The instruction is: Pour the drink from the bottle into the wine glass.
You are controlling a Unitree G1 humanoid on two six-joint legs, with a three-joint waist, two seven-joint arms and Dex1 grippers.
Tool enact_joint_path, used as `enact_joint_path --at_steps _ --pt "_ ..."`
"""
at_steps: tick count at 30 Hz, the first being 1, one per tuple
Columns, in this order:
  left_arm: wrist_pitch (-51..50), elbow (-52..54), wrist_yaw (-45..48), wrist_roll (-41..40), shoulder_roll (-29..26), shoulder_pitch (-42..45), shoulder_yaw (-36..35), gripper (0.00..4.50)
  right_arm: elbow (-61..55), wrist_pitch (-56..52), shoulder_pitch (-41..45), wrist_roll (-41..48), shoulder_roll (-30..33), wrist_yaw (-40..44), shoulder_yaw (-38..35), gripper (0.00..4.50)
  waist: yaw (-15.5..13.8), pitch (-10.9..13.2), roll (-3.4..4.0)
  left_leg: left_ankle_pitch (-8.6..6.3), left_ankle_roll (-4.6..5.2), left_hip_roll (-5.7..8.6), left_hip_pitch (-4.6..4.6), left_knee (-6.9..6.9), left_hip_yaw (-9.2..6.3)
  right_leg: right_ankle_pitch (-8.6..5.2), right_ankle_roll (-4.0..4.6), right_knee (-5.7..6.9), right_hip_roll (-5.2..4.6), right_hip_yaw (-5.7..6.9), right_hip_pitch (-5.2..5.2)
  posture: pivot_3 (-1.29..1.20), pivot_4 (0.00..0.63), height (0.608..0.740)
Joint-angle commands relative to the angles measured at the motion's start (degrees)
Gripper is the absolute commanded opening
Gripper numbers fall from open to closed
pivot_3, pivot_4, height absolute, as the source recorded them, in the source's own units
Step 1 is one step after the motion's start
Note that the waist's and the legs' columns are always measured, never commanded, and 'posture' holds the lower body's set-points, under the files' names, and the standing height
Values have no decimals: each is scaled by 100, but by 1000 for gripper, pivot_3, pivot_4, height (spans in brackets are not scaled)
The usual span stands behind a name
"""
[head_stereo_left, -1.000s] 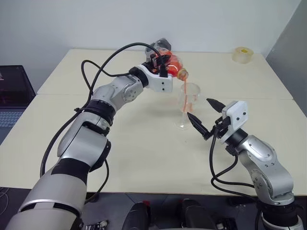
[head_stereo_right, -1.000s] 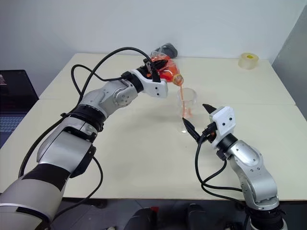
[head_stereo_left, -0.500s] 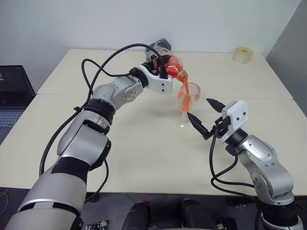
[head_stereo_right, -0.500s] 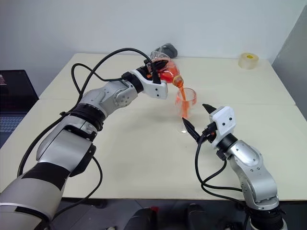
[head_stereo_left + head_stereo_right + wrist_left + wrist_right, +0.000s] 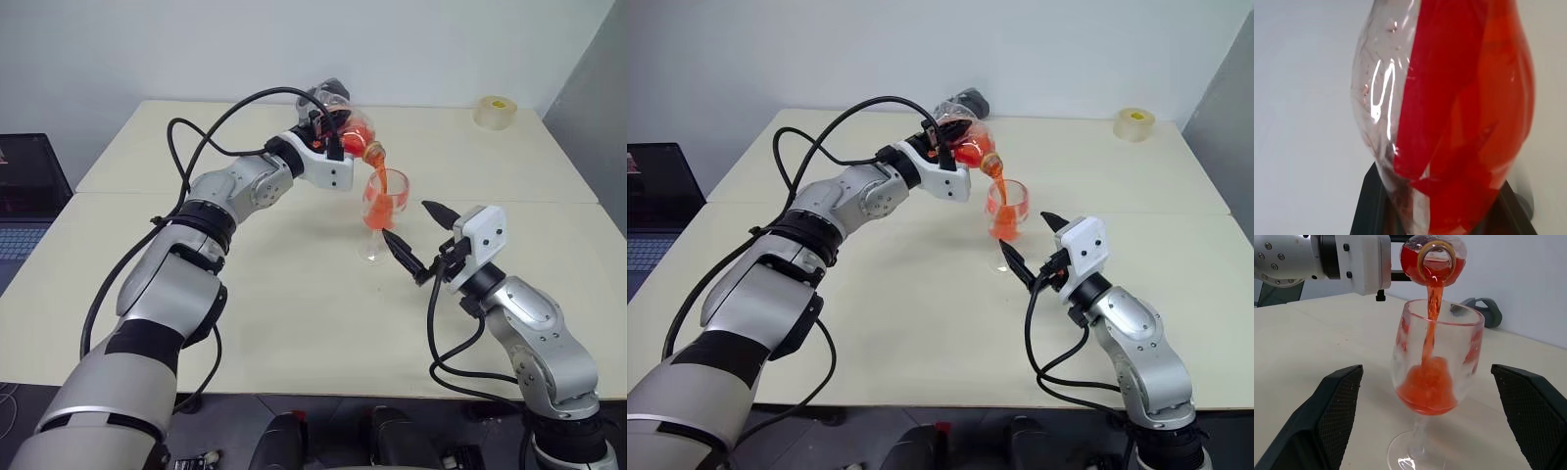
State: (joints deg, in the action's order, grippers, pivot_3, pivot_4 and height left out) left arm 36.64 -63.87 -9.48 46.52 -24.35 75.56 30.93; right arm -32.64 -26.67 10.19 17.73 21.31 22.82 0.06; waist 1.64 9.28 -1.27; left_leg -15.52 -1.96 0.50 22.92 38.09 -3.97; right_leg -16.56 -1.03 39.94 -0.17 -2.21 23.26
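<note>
My left gripper is shut on the bottle, a small clear plastic one held tipped with its mouth down over the wine glass. In the left wrist view the bottle is partly full of the red drink. A thin red stream falls from the bottle's mouth into the glass's bowl, where the drink pools in the lower part. The glass stands upright on the table. My right gripper is open just right of the glass, its fingers wide apart on either side without touching it.
A tape roll sits at the table's far right corner. A grey curved object lies behind the bottle near the far edge. A laptop stands off the table's left side. The cream table is bare in front.
The red drink has risen in the glass bowl and the stream keeps flowing. Both arms have stayed in place.
</note>
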Motion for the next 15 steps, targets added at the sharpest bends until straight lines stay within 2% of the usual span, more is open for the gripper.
enact_joint_path --at_steps 1,15 --pt "0 -2 -188 45 -45 347 4 764 -169 71 100 77 -10 -6 -98 4500 0 0 0 0 0 0 0 0 0 0 0 0 0 0 0 0 150 740" --pt "19 -143 -294 140 -26 440 74 764 -192 64 100 124 -15 -49 -117 4500 0 0 0 0 0 0 -1 0 1 0 0 1 0 0 0 0 150 740"
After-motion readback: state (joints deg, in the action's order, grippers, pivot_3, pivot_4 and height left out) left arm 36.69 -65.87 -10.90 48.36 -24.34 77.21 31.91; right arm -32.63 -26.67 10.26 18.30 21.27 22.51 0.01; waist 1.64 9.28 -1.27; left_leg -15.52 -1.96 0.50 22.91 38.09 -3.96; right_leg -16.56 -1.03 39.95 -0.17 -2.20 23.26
